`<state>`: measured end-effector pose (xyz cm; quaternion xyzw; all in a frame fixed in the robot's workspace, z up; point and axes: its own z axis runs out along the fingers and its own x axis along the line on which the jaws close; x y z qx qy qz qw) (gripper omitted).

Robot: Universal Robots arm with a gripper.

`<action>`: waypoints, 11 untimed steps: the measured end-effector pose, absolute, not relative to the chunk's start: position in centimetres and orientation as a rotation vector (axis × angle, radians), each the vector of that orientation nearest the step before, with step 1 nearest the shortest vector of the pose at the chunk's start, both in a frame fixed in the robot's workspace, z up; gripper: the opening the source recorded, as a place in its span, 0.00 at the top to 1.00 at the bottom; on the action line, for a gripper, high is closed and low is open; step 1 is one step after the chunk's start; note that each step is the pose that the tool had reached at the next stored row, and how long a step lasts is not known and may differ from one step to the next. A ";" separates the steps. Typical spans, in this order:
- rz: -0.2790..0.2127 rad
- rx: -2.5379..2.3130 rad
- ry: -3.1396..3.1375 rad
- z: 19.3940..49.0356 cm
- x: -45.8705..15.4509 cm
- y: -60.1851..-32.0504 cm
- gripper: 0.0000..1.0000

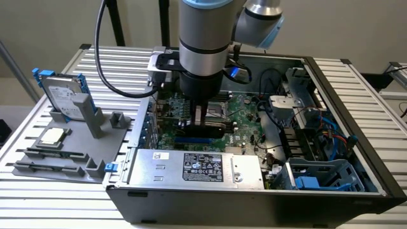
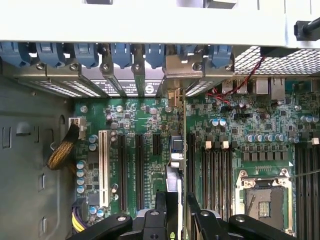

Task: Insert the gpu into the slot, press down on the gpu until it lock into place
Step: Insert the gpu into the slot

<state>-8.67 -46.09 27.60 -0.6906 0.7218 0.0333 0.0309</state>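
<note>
My gripper (image 1: 205, 122) reaches straight down into the open computer case, its fingers shut on the gpu (image 1: 207, 130), a thin black card held upright. The card's lower edge sits right at the bright-blue slot (image 1: 190, 141) on the green motherboard; whether it is seated I cannot tell. In the wrist view the gpu (image 2: 174, 182) shows edge-on, running from between my gripper (image 2: 176, 216) toward the rear bracket openings. The black fingers (image 2: 160, 210) flank it on both sides. A short blue stretch of the slot (image 2: 175, 144) shows beside the card's edge.
A silver power-supply box (image 1: 197, 167) lies just in front of the slot. The processor socket (image 2: 262, 200), black memory slots (image 2: 217, 172) and a white connector (image 2: 103, 167) lie around the card. A grey fixture (image 1: 64, 143) with a hard drive (image 1: 64, 95) stands outside the case.
</note>
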 end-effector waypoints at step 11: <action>0.100 -2.129 2.225 26.8 -8.7 -46.0 0.74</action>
